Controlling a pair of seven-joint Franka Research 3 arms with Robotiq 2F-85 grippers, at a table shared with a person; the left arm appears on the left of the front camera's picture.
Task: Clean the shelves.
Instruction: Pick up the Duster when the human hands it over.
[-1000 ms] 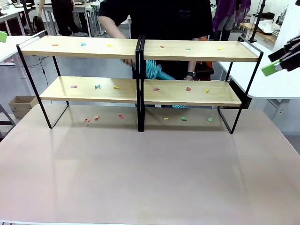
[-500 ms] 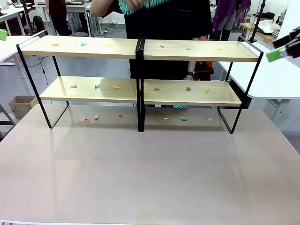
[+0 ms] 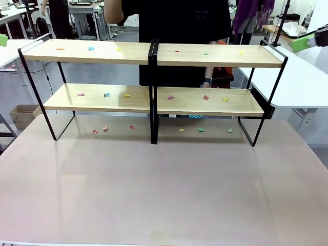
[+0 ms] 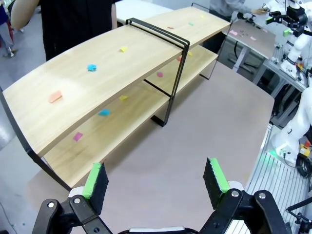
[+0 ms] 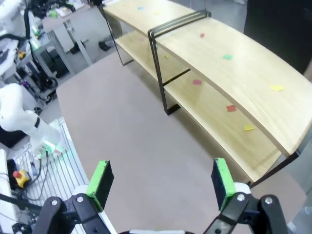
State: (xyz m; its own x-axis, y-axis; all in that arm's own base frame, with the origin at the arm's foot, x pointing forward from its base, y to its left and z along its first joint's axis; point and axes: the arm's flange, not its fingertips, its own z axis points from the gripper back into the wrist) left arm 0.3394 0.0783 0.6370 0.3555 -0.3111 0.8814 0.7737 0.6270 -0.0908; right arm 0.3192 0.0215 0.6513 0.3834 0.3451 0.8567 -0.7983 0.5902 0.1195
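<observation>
Both racks of the shelves [image 3: 102, 98] stand side by side, frames touching, at the far half of the bench [image 3: 164, 195]; a person [image 3: 179, 20] stands behind them.

Small coloured paper scraps [image 3: 106, 95] lie on both upper and lower boards, and more on the bench under the racks.

My left tool [image 4: 155, 170] has its fingers spread wide, nothing between them, and hangs above the left end. My right tool [image 5: 161, 170] is likewise spread and empty, off the right end.

Judgement: the scraps look thin, flat and near weightless, so they are hard to pinch off a smooth board. Take one by a lifted corner, or sweep it to the edge. The racks look stiff but light and may slide; steady one by its black tube frame.
</observation>
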